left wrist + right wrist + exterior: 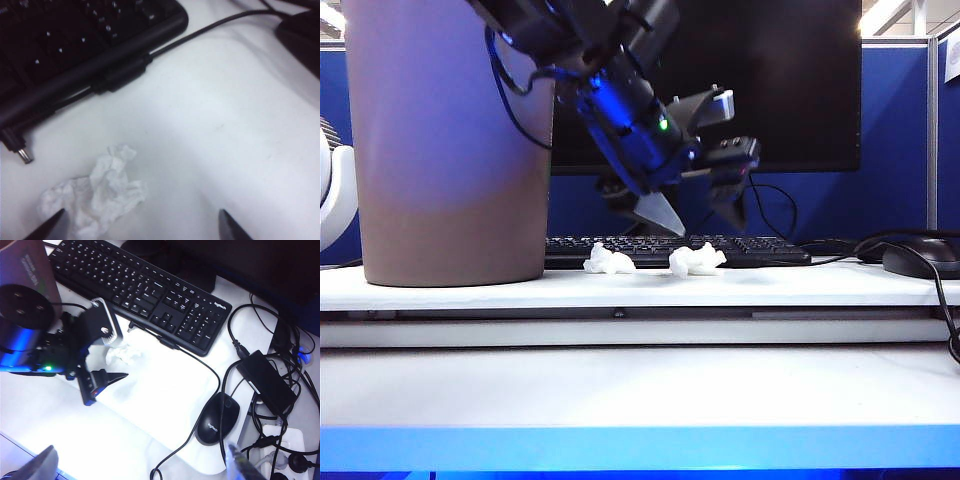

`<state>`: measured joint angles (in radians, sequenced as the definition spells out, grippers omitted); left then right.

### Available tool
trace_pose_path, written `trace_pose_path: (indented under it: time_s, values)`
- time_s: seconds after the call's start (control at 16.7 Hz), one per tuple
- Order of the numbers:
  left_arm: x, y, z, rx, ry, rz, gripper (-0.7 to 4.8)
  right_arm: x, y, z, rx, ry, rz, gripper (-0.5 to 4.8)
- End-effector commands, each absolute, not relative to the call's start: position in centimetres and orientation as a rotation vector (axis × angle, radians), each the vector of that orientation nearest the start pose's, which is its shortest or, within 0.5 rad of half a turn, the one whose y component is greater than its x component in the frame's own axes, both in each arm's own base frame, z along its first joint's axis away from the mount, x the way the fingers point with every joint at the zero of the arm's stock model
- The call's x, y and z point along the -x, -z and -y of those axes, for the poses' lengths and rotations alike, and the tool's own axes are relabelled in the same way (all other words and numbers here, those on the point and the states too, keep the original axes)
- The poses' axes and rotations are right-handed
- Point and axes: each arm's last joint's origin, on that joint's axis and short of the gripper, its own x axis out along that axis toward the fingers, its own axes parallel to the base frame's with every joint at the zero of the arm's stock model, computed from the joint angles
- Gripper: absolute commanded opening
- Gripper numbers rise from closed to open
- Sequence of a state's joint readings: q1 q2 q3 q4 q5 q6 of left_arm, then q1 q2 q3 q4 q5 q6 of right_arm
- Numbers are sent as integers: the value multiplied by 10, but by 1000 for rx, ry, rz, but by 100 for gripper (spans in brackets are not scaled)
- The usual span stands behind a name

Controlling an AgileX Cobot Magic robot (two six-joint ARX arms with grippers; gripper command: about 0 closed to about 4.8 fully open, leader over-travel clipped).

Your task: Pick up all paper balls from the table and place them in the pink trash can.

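Note:
The pink trash can (445,140) stands at the table's (800,285) left, its wall also in the right wrist view (25,265). Two white paper balls (608,260) (696,260) lie in front of the keyboard. My left gripper (695,215) hangs open just above the right-hand ball, not touching it. In the left wrist view that paper ball (97,197) lies close to one fingertip of the left gripper (140,227). From above, the paper ball (127,354) sits between the left gripper's (117,354) spread fingers. My right gripper (140,465) is open, high above the table, holding nothing.
A black keyboard (720,248) (145,290) lies behind the balls, with its cable (210,27) running past. A black mouse (217,417) (920,255), a power adapter (265,380) and tangled cables sit at the right. A dark monitor (780,80) stands behind.

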<state>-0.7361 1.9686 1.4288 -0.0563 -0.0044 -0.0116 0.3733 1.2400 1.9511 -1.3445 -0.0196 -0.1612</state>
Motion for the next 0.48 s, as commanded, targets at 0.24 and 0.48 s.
trace_pose_path:
  time_s: [0.24, 0.48]
  values:
    - [-338, -207, 300, -237, 624, -529, 350, -138, -506, -55, 249, -433, -558, 432]
    - [-340, -208, 298, -223, 624, -524, -6, -132, -509, -53, 243, -434, -537, 432]
